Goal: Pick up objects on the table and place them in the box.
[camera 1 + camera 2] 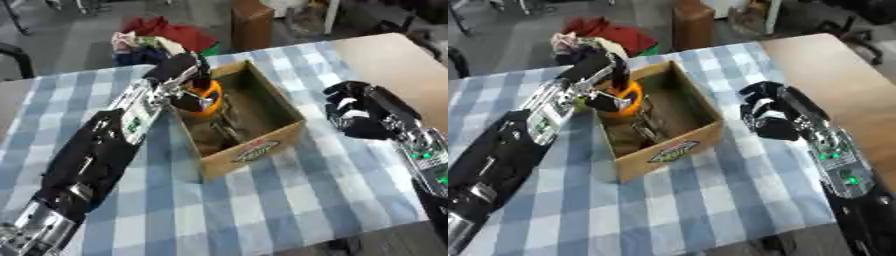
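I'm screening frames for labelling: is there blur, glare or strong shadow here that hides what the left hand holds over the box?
Left eye view: soft all over, no glare; the left hand is curled round an orange object whose shape stays unclear. Right eye view: equally soft, even light, only dim shade inside the box; the right hand is dark, its fingers hard to separate.

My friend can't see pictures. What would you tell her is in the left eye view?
The robot's left hand holds an orange object over the left edge of an open cardboard box on a blue-and-white checked tablecloth. Its right hand hovers to the right of the box, fingers curled, holding nothing.
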Robot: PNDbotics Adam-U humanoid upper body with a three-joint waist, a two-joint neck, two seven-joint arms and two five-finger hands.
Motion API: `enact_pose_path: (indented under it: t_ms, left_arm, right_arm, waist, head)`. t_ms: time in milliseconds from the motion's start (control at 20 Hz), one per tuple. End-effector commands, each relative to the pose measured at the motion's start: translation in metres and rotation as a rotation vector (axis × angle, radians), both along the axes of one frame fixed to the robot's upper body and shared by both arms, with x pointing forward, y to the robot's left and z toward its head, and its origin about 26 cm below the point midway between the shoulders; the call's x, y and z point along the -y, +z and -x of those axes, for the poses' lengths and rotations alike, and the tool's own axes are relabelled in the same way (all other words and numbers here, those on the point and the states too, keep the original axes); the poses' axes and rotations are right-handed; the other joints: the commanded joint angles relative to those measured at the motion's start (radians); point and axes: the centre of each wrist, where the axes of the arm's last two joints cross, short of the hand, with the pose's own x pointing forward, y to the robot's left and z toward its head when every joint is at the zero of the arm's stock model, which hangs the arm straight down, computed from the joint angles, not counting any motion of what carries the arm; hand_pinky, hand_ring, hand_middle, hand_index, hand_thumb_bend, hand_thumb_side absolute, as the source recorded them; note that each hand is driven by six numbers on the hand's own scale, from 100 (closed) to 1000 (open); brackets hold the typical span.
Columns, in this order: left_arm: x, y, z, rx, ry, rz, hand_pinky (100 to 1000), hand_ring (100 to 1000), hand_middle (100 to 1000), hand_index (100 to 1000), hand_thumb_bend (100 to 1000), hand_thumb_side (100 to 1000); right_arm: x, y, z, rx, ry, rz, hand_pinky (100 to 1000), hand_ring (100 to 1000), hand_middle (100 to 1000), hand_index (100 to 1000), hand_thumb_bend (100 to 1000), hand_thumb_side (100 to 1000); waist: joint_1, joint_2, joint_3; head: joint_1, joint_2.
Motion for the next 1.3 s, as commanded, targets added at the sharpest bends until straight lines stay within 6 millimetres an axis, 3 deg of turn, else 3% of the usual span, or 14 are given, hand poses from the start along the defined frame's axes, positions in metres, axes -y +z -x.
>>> enact_pose_path:
  t_ms: [50, 300, 500, 600, 950, 1300]
  left_arm:
    - [-0.005, 0.021, -0.001, 0.058, -0.004, 0.084, 725, 700, 712, 776, 560, 409]
    - [-0.012, 0.057, 0.008, 0.111, -0.014, 0.193, 746, 740, 767, 804, 555, 405]
    - [-0.03, 0.073, 0.011, 0.166, 0.099, 0.236, 728, 692, 714, 777, 400, 184]
    - [-0.044, 0.066, 0.007, 0.161, 0.202, 0.195, 731, 699, 720, 780, 365, 103]
    - [-0.084, 0.025, -0.009, 0.05, 0.41, -0.037, 739, 723, 753, 797, 349, 100]
    - [-0.116, -0.003, -0.012, -0.036, 0.509, -0.113, 746, 740, 759, 799, 348, 100]
  right_arm:
    - [0.002, 0.012, -0.003, 0.031, 0.001, 0.002, 579, 781, 484, 755, 100, 140]
    - [0.002, 0.012, -0.003, 0.031, 0.002, 0.004, 580, 782, 485, 755, 100, 140]
    - [0.003, 0.012, -0.003, 0.031, -0.001, 0.005, 580, 782, 485, 755, 100, 140]
    - [0.003, 0.012, -0.003, 0.03, -0.002, 0.006, 579, 782, 485, 755, 100, 140]
    - [0.005, 0.011, -0.003, 0.028, -0.007, 0.007, 579, 783, 484, 755, 100, 144]
    - [0.007, 0.01, -0.002, 0.024, -0.011, 0.006, 579, 783, 484, 756, 100, 148]
  waist:
    - [-0.007, -0.011, 0.001]
    - [-0.007, -0.01, 0.006]
    - [-0.009, -0.009, 0.01]
    - [-0.008, -0.009, 0.012]
    - [-0.008, -0.008, 0.017]
    - [-0.006, -0.007, 0.018]
  head:
    - [-0.002, -0.002]
    - [-0.005, -0.003]
    - [-0.006, -0.003]
    - [-0.007, -0.005]
    - [-0.013, -0.004]
    - [-0.02, -0.003]
